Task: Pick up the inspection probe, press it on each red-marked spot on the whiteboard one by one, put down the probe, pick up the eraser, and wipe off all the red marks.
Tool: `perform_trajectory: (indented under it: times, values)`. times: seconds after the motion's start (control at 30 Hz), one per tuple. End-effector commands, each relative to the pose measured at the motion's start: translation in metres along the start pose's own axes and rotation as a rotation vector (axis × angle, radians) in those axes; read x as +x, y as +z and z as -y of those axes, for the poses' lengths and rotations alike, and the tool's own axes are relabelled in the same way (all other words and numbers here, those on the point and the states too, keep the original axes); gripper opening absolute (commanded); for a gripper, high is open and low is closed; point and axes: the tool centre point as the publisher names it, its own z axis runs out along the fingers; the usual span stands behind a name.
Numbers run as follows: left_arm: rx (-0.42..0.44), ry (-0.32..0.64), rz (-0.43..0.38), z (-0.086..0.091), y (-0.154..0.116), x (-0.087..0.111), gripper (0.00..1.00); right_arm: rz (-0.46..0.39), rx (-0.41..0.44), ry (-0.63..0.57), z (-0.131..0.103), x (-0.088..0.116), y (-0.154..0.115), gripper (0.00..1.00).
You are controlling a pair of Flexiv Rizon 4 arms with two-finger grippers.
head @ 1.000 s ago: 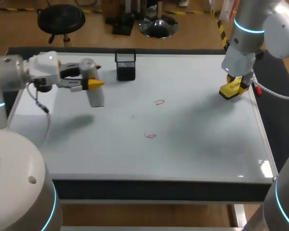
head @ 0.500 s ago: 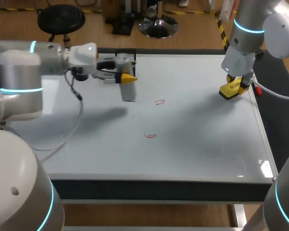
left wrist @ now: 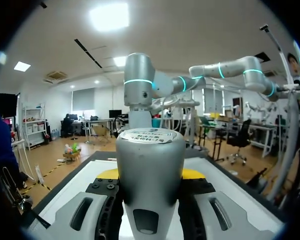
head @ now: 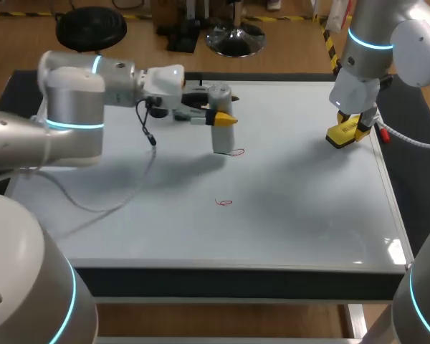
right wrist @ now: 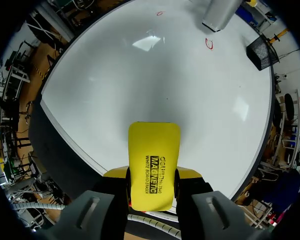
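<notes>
Moved: left gripper (head: 223, 119), clenched on inspection probe (head: 221, 137), carried from whiteboard's (head: 308, 208) 9 o'clock side to mid-board. Probe upright, foot just at 9 o'clock of upper red mark (head: 236, 152). Step: first press; next likely needs a small shift onto the mark, then descent. Lower red mark (head: 223, 203) at 6 o'clock, bare board between. Right gripper (head: 352, 129) grasps eraser (head: 344, 134) near 3 o'clock edge, well apart.
</notes>
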Motion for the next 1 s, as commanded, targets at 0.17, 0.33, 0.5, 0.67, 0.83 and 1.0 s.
perform_trajectory:
  times: [0.17,0.33,0.5,0.67,0.83,1.0]
  values:
    - [0.008,-0.005,-0.046,-0.009,0.019,-0.012,0.00,-0.003,0.001,-0.001,0.001,0.000,-0.001,0.00]
    - [0.007,-0.009,-0.050,-0.014,0.024,-0.014,0.00,-0.003,0.001,-0.001,0.001,0.000,-0.001,0.00]
    - [0.010,-0.011,-0.041,-0.016,0.026,-0.017,0.00,-0.003,0.001,-0.001,0.001,0.000,-0.001,0.00]
    - [0.010,-0.018,-0.035,-0.018,0.027,-0.020,0.00,-0.003,0.001,-0.001,0.001,0.000,-0.001,0.00]
    - [0.005,-0.021,-0.037,-0.020,0.030,-0.022,0.00,-0.003,0.001,-0.001,0.001,0.000,-0.001,0.00]
    - [-0.004,-0.029,-0.042,-0.024,0.032,-0.022,0.00,-0.003,0.001,-0.001,0.001,0.000,-0.001,0.00]
